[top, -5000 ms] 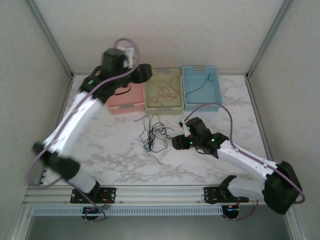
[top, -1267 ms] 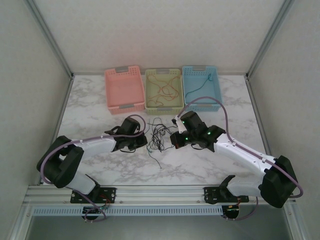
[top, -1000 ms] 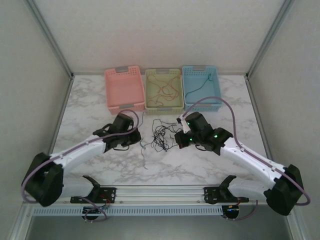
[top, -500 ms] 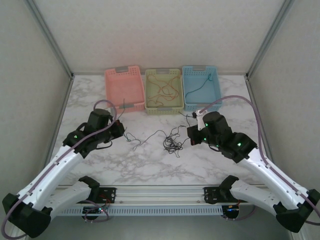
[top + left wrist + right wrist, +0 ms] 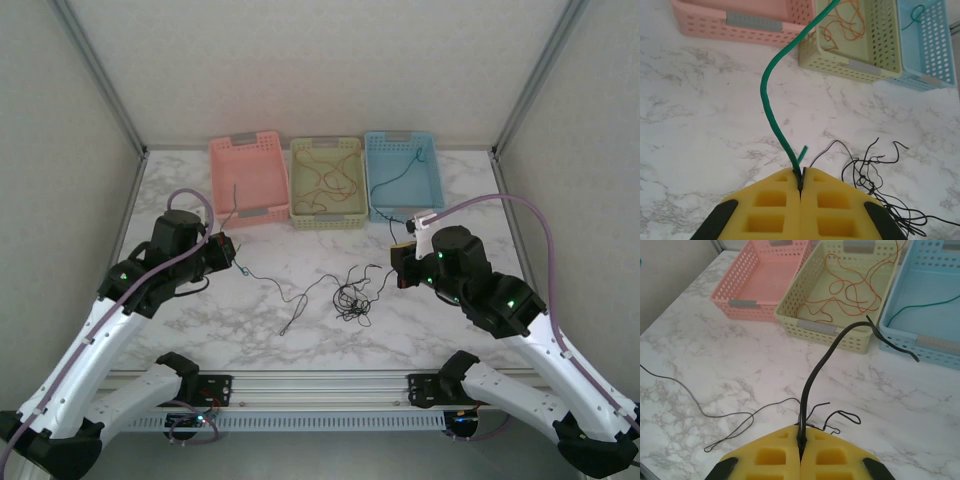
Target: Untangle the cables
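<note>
Robot lab test cell. Plain white panel walls [image 5: 320,70], aluminium frame posts [image 5: 100,75] at corners, marble-look table [image 5: 180,190], two robot arms [image 5: 85,345] bolted to metal rail [image 5: 320,385] at near edge, three plastic baskets [image 5: 326,216] in row.

top external: high behind the arm bases, looking down and forward over the whole table [image 5: 220,325] | left wrist: low and close, past its yellow fingers [image 5: 770,205] (at the bottom edge) toward the yellow-green basket [image 5: 860,65] | right wrist: equally close, facing that basket too | shared by all: basket, black cables [image 5: 352,298]
</note>
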`<act>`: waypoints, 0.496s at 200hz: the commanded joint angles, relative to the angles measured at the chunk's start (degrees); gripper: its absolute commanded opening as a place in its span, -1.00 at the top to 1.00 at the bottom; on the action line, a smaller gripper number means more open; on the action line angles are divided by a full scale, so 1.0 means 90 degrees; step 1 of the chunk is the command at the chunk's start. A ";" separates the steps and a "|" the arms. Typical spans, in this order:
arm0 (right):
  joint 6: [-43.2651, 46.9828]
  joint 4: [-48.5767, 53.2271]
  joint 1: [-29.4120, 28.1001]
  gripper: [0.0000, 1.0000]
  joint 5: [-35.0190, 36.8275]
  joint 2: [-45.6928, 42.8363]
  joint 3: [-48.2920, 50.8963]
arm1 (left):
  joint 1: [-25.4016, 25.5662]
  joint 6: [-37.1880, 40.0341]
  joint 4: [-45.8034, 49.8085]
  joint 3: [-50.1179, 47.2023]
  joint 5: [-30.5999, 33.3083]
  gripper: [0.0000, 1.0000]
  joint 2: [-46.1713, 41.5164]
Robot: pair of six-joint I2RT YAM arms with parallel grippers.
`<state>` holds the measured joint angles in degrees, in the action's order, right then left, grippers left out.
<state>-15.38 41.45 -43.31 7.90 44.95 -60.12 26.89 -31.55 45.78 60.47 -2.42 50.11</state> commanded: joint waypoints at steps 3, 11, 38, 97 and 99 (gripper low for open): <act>0.0173 0.0033 0.0027 1.00 0.0185 -0.0096 -0.0132 | -0.0043 0.0323 0.0392 0.0486 0.0129 1.00 -0.0156; 0.0173 0.0033 0.0027 1.00 0.0194 -0.0090 -0.0116 | -0.0048 0.0372 0.0416 0.0560 0.0133 1.00 -0.0176; 0.0190 0.0019 0.0027 1.00 0.0425 -0.0048 -0.0088 | -0.0049 0.0467 0.0515 0.0746 0.0133 1.00 -0.0143; 0.0559 -0.0554 0.0027 1.00 -0.0077 0.0134 -0.1142 | -0.0049 0.0406 -0.0026 0.0084 -0.0152 1.00 -0.0027; 0.0581 -0.0612 0.0027 1.00 -0.0121 0.0140 -0.1208 | -0.0049 0.0402 -0.0064 0.0043 -0.0144 1.00 -0.0037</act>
<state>-12.93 41.41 -43.27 11.42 46.11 -63.81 26.87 -28.25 47.42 64.60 -2.46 49.41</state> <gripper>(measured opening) 0.060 0.050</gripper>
